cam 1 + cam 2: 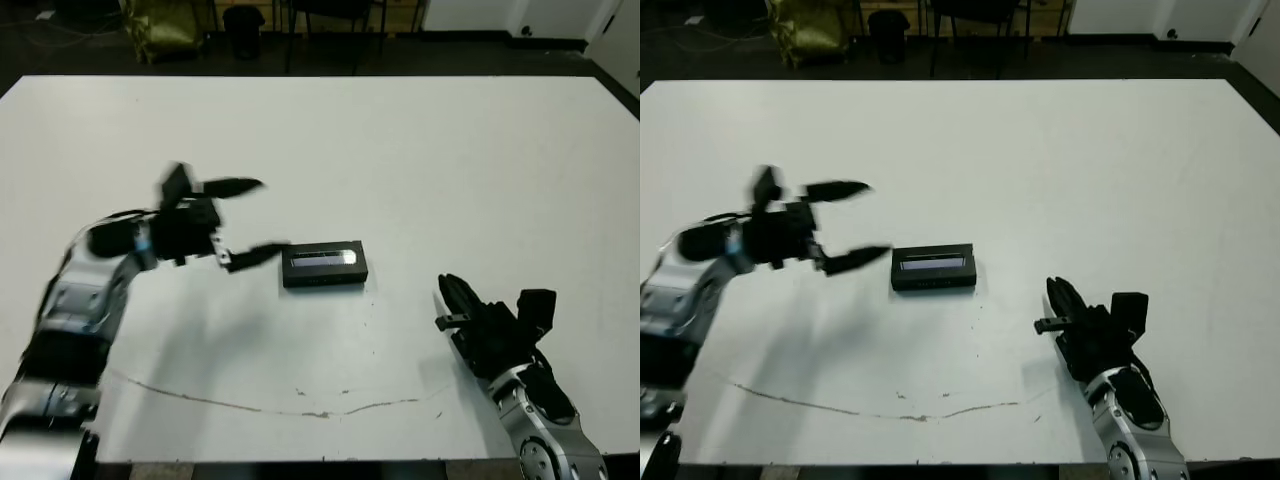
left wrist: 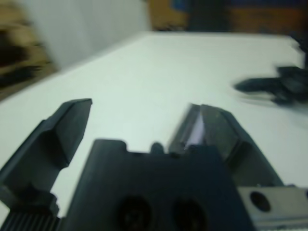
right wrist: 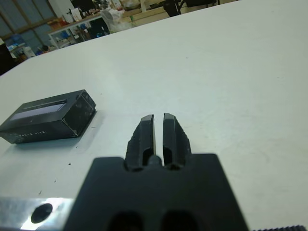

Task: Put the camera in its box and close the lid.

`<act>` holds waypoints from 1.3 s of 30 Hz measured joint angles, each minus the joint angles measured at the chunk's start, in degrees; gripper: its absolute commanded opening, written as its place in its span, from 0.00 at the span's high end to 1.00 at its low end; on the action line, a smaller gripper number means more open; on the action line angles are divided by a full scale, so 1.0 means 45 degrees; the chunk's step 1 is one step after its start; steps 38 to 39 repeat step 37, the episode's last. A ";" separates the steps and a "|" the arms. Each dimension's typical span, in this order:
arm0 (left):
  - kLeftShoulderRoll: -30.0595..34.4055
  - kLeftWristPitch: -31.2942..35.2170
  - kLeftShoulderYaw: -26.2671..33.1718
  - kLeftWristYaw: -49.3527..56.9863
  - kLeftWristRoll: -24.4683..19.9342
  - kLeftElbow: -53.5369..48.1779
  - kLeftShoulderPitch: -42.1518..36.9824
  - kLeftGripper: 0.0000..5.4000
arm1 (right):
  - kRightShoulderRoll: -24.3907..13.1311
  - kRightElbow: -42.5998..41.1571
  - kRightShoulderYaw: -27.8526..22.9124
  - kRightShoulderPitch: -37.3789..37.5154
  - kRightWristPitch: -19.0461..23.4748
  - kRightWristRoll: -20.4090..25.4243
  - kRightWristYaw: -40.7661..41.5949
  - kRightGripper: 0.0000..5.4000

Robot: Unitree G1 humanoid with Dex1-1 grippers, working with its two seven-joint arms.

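- The box (image 1: 323, 265) sits near the middle of the white table (image 1: 400, 150), with the lid (image 1: 322, 259) resting flat on top of it; the silvery stripe runs along the lid's length.
- The camera cannot be seen in any view; with the lid on, whatever lies inside the box is hidden.
- The left gripper (image 1: 250, 220) hangs just to the left of the box, its two black fingers spread wide and holding nothing. The lower fingertip (image 1: 262, 254) reaches close to the box's left end, though the blur makes it hard to say whether the two touch.
- The left arm looks smeared in both eye views, and the left wrist view is also soft.
- The right gripper (image 3: 159, 126) lies low over the table at the near right, well apart from the box. Its fingers are pressed together with only a thin slit between them, gripping nothing.
- A faint dark line (image 1: 250, 405) trails across the table's near edge.
- Beyond the far edge stand dark chair legs and a yellowish bag (image 1: 160, 25).
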 measured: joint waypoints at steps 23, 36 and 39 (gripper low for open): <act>-0.4246 -0.3721 -0.0479 0.7089 0.1957 -0.2144 0.6199 1.00 | 0.0285 0.0397 0.0178 -0.0021 -0.0825 -0.0485 -0.0102 1.00; -0.4257 -0.3742 -0.1398 0.7284 0.2346 -0.1814 0.6783 1.00 | 0.0569 0.0271 0.0310 0.0002 -0.0875 -0.0804 -0.0546 1.00; -0.4255 -0.3660 -0.1403 0.7298 0.2342 -0.1900 0.6796 1.00 | 0.0570 0.0252 0.0309 0.0002 -0.0874 -0.0802 -0.0543 1.00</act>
